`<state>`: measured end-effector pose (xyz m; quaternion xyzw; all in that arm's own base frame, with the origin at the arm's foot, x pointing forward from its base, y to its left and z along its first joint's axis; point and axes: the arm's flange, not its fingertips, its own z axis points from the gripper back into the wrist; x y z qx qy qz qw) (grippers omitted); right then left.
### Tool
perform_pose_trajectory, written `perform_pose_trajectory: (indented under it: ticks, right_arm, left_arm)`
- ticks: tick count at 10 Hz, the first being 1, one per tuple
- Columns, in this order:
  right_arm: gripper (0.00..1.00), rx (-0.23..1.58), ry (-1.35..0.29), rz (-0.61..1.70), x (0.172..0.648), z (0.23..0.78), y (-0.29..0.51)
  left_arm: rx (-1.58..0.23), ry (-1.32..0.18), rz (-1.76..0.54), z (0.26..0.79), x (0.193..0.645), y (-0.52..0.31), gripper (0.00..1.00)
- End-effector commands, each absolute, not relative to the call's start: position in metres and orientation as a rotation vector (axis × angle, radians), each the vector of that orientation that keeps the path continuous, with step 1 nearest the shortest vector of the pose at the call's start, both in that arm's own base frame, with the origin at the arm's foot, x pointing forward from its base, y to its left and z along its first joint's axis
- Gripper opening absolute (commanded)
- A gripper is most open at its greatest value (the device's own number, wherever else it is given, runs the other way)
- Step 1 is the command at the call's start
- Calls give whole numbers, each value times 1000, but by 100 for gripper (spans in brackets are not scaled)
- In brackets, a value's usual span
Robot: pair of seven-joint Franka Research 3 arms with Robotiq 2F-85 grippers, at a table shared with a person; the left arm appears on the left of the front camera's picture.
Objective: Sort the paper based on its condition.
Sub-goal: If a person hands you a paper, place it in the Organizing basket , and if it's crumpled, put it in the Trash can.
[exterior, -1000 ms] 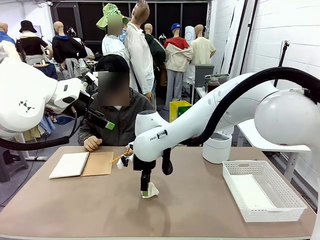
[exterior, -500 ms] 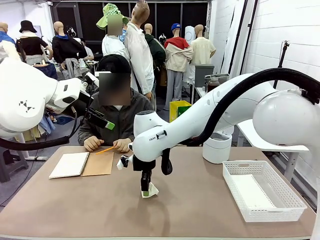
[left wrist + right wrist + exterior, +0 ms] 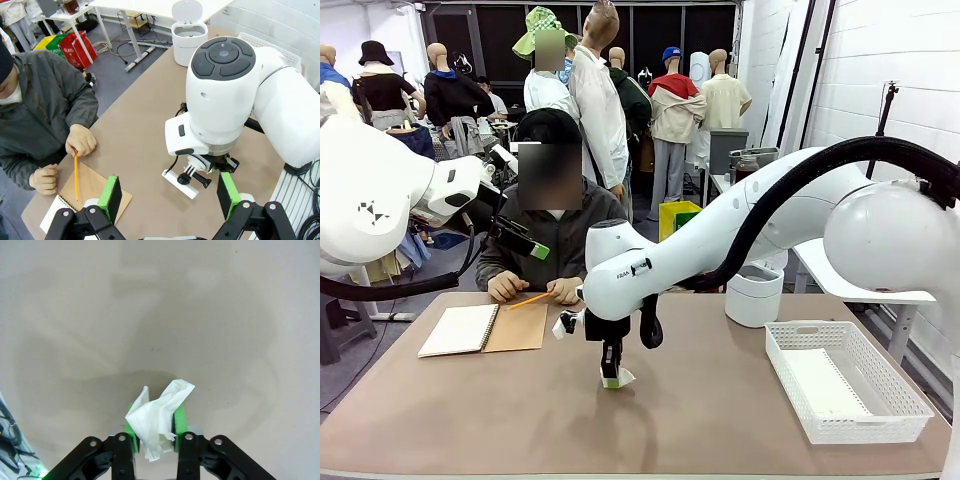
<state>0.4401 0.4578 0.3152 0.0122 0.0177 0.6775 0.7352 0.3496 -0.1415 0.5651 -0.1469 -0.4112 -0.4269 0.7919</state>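
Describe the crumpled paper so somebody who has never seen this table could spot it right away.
Start at the brown table and follow the big white right arm down to its claw near the middle. The crumpled paper is the small white wad pinched between the green pads. Unlike the flat sheet lying in the white basket at the right, it is creased and bunched.

Right gripper (image 3: 610,376) points down at mid-desk (image 3: 520,420), its fingers pinching crumpled paper (image 3: 620,379). Notebook (image 3: 485,328) lies open before the person; basket (image 3: 845,390) sits right.
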Motion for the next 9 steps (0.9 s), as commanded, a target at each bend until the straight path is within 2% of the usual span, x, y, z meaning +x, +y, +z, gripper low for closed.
perform_pose_trajectory:
  ticks: [1, 3, 5, 9]
  right_arm:
    - [25, 61, 39, 1469, 441, 323, 457]
    - [25, 118, 37, 1457, 441, 348, 437]
    - [25, 159, 38, 1413, 449, 399, 387]
    - [25, -8, -33, 1237, 481, 469, 323]
  left_arm:
    - [-326, -877, -911, 564, 350, -141, 100]
    - [-326, -877, -911, 564, 350, -141, 100]
    - [-326, -877, -911, 564, 350, -141, 100]
    - [-326, -877, -911, 564, 350, -141, 100]
